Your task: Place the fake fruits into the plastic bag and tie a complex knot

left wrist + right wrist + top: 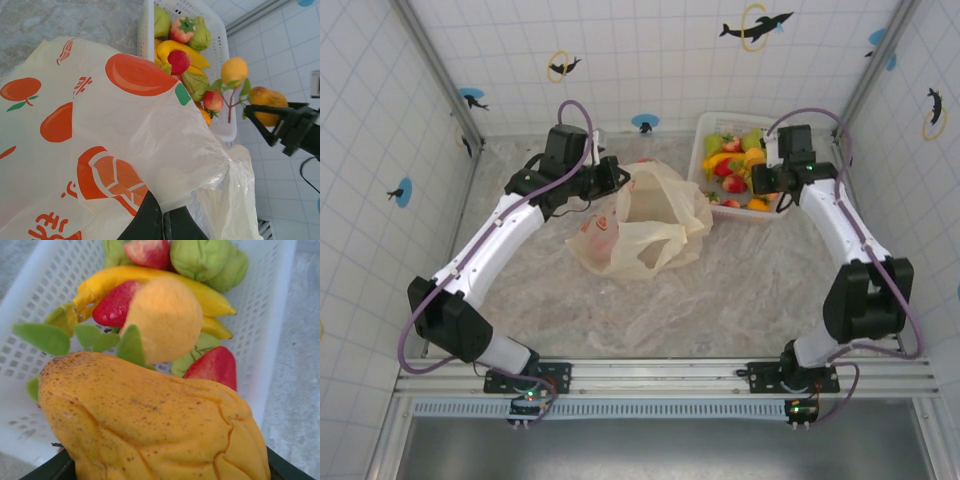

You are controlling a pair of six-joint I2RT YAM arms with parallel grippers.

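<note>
Orange, brown-speckled plastic: the orange speckled fruit is clamped betw. the fingers of the right gripper and raised above the white basket at the right rear of the table. Its long axis is laid crosswise to the jaws, approx. level, running left to lower right in the right wrist view. It's gripped lengthwise, at its two ends, prob. so it can't roll out.

A leafy sprig w/ a round yellow-orange ball is seen just ahead of it, on the bag side. Whether it's attached to the held fruit can't be told. The rest of the fake fruits (banana, strawberries, green ones) lie heaped in the basket.

The plastic bag is spread on the table just left of the basket. A fold near its rim is pinched by the left gripper, jaws fully closed on the film and lifted. This is judged as a way to keep the mouth propped open toward the basket side for the incoming fruit. No knot is seen in the handles yet.
</note>
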